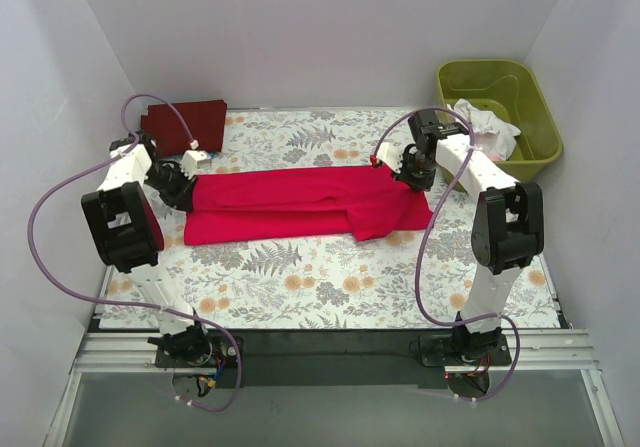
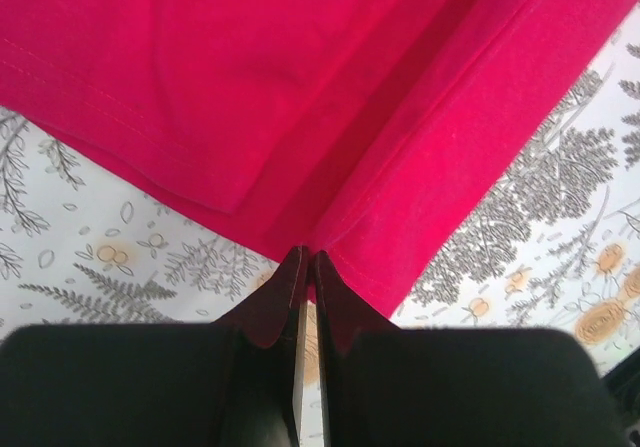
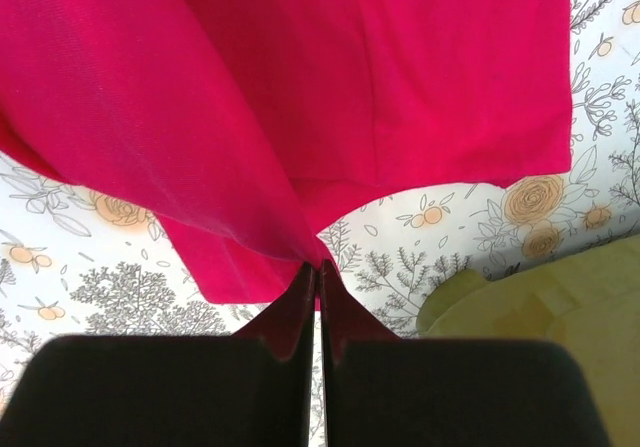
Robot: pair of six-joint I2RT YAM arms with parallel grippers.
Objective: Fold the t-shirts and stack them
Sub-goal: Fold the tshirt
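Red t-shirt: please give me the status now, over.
Left claw shut on red t-shirt, right claw too. Shirt folded lengthwise on table cloth. Green tub apart, far right.

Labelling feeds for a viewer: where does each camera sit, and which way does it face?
Top external: high behind the robot, looking down on left arm, right arm, red t-shirt, floral cloth, green tub.
Left wrist: on the left arm, looking along the left gripper, shut on the t-shirt.
Right wrist: same for the right gripper; tub corner shows.
All share the t-shirt and cloth.
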